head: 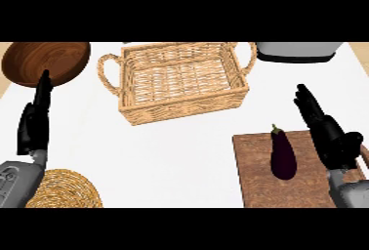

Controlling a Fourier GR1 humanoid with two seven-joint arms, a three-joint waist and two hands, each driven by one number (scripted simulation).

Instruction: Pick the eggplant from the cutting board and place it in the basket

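Nearest, at the lower left, a woven straw mat (63,189) is seen on the white bench (180,151), partly covered by the grey left forearm. The left robot hand (33,128) is held open near the left edge, fingers straight and pointing up, with nothing in it. At the lower right a brown cutting board (254,171) lies on the bench, and on it the eggplant (282,154) is laid lengthwise, its stem end pointing away from the robot. Just beside it, on its right, the right robot hand (328,132) is held open above the board's right part, fingers extended forward; nothing is grasped, and the eggplant does not appear to be touched.

Further off, the wicker basket (180,110) stands near the middle, well apart from the board, with a handle at each side and nothing visible inside. Beyond it, a wooden bowl (61,56) sits at the far left and part of a grey appliance (297,51) at the far right.

The eggplant is judged smooth and rounded, so it could roll across the board if nudged sideways, or slip out if closed on near the narrow stem. On the carry, the basket's near wall or right handle could be clipped if the lift is too low.

No brand, label or writing can be read anywhere.
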